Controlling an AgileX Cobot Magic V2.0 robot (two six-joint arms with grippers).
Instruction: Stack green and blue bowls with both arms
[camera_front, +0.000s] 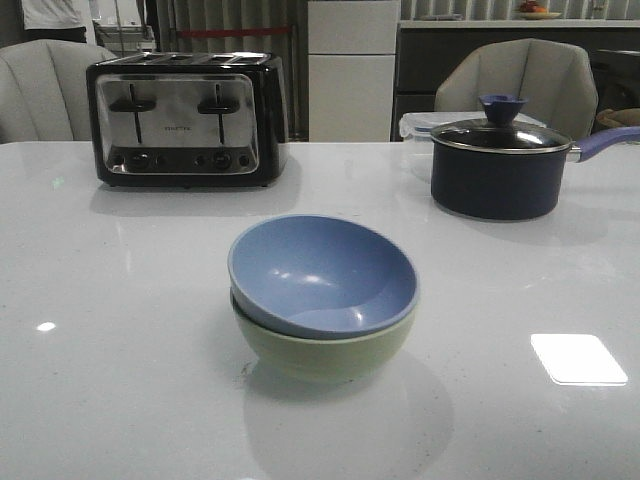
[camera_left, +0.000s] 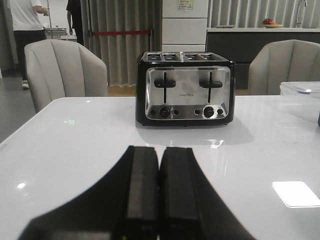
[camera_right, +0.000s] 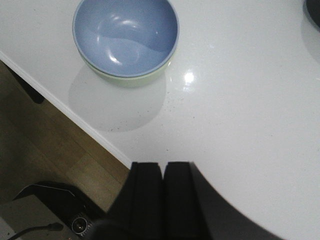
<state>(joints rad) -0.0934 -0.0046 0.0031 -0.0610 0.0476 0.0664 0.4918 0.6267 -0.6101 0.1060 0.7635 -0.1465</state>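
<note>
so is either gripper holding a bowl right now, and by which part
Nothing is held. The left gripper and right gripper are both shut on nothing, and the blue bowl sits nested in the green bowl.

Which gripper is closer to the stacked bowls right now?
Right. The right gripper is shut over the table with the blue bowl, nested in the green bowl, in its view. The left gripper, also shut, faces the toaster; no bowls show.
</note>
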